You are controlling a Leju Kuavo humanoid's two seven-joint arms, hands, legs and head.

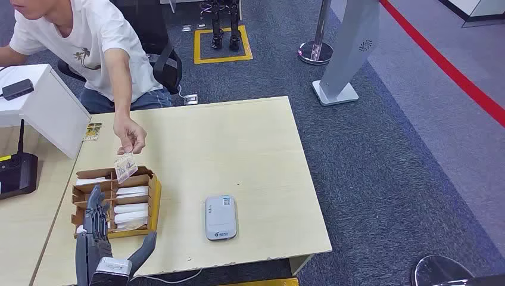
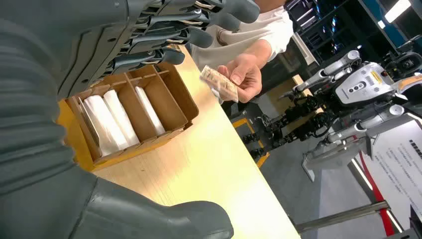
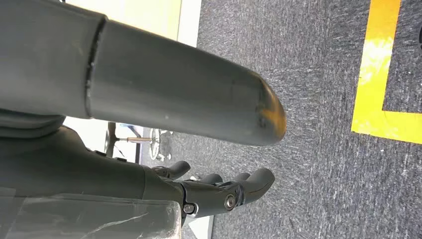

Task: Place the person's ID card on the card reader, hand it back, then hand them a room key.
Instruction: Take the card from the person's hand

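Observation:
A person seated at the table's far left holds out an ID card (image 1: pixel 125 166) (image 2: pixel 219 82) in their hand (image 1: pixel 130 136), just over the far end of a cardboard box (image 1: pixel 153 196) of white room keys (image 1: pixel 131 208). My left hand (image 1: pixel 95 229) (image 2: pixel 149 35) hovers over the near end of that box, fingers spread and holding nothing, a short way from the card. The grey card reader (image 1: pixel 221 217) lies flat on the table to the right of the box. My right hand (image 3: pixel 219 191) hangs over the carpet with its fingers loosely apart, holding nothing.
A white partition (image 1: pixel 47 110) and a black device (image 1: pixel 16 173) stand at the left. The wooden table (image 1: pixel 238 149) has bare room around the reader. Blue carpet, a yellow floor marking (image 1: pixel 222 58) and a stanchion base (image 1: pixel 314 52) lie beyond.

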